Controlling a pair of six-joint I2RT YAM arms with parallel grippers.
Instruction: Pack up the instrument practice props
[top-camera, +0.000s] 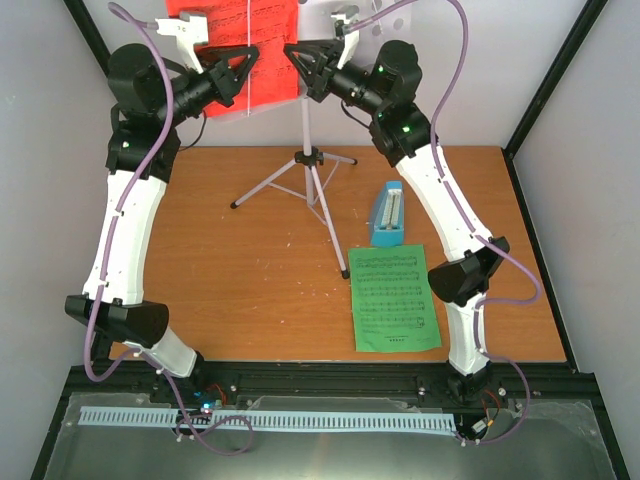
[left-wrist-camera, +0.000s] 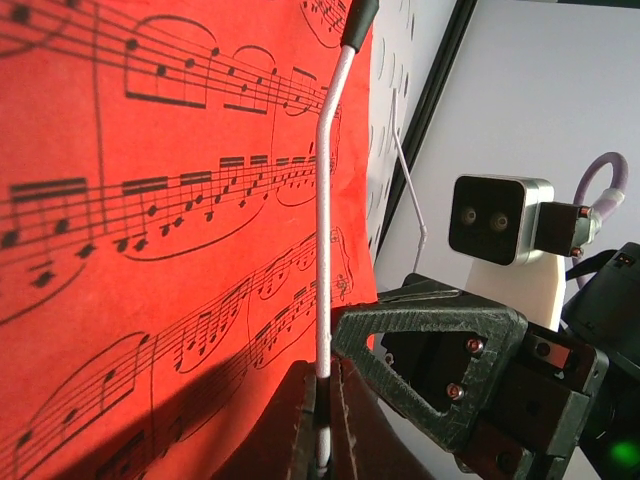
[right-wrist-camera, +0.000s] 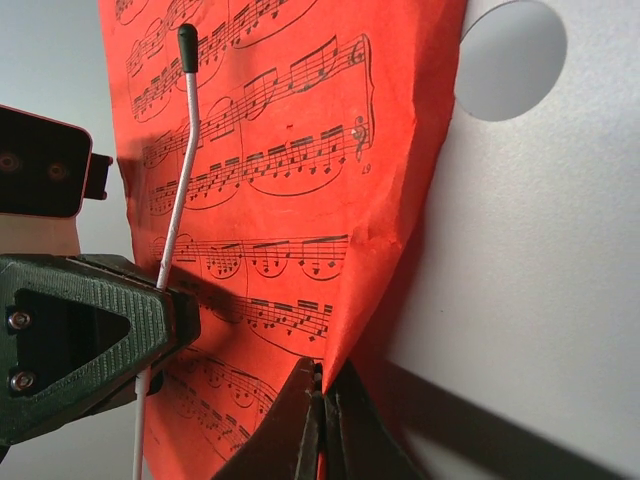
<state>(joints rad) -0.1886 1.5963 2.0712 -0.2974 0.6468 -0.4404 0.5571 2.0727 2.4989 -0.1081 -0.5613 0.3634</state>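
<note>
The silver tripod music stand (top-camera: 306, 172) stands at the back of the table. A red sheet-music page (top-camera: 238, 48) rests on its grey tray (right-wrist-camera: 545, 260). My left gripper (left-wrist-camera: 322, 378) is shut on the stand's thin white page-holder wire (left-wrist-camera: 327, 230), which lies over the red page (left-wrist-camera: 150, 230). My right gripper (right-wrist-camera: 322, 392) is shut on the right side of the red page (right-wrist-camera: 300, 150), pinching its edge off the tray. In the top view both grippers, left (top-camera: 244, 74) and right (top-camera: 297, 60), meet at the tray. The blue metronome (top-camera: 389, 214) and the green page (top-camera: 395, 298) lie on the table to the right.
The wooden table (top-camera: 250, 270) holds the tripod's legs (top-camera: 262, 188) spread out at the back centre. White walls with black frame posts (top-camera: 555, 70) close in the back and sides. The right gripper's finger (left-wrist-camera: 440, 345) is right beside the left one.
</note>
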